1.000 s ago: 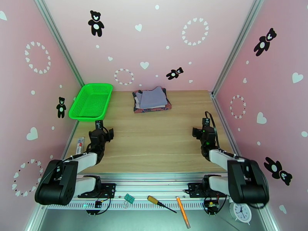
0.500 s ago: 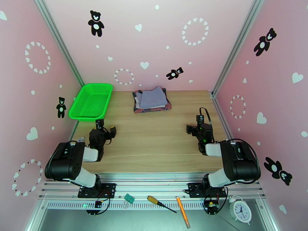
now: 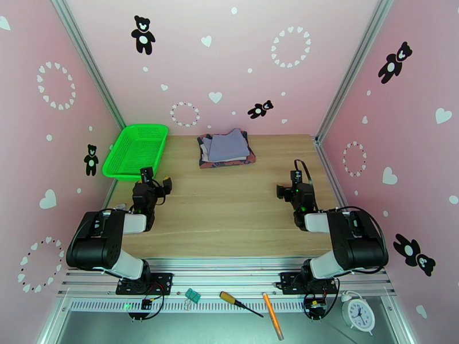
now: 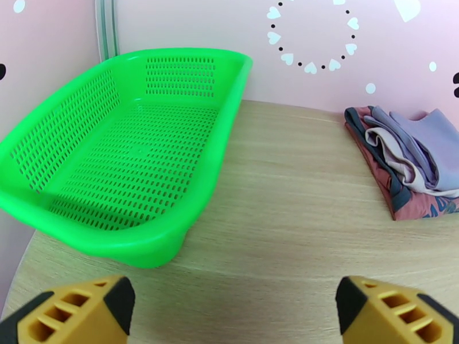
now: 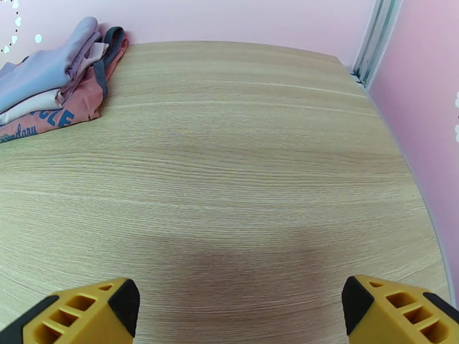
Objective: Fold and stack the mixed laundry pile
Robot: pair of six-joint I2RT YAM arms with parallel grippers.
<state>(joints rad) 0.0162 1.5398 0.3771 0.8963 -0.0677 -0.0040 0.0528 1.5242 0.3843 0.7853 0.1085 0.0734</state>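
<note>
The mixed laundry pile (image 3: 226, 148) lies as a neat folded stack at the back middle of the table: a rust-red top at the bottom, pale and grey-lilac pieces on it. It lies at the right edge of the left wrist view (image 4: 410, 161) and in the upper left corner of the right wrist view (image 5: 51, 93). My left gripper (image 3: 156, 178) hovers open over the left side of the table, well short of the stack, yellow fingertips (image 4: 74, 311) wide apart. My right gripper (image 3: 288, 183) is open too, over bare wood on the right, with nothing between its fingertips (image 5: 390, 311).
A bright green mesh basket (image 3: 136, 150) stands empty at the back left, just ahead of the left gripper (image 4: 232, 311). Pink walls with aluminium posts close in three sides. On the front rail lie a screwdriver (image 3: 240, 303), an orange pen (image 3: 272, 315) and a small clock (image 3: 360, 316).
Both arms have drawn their elbows in, and both grippers have shifted a little toward the far side. The right gripper's jaws have widened. The stack has not moved.
</note>
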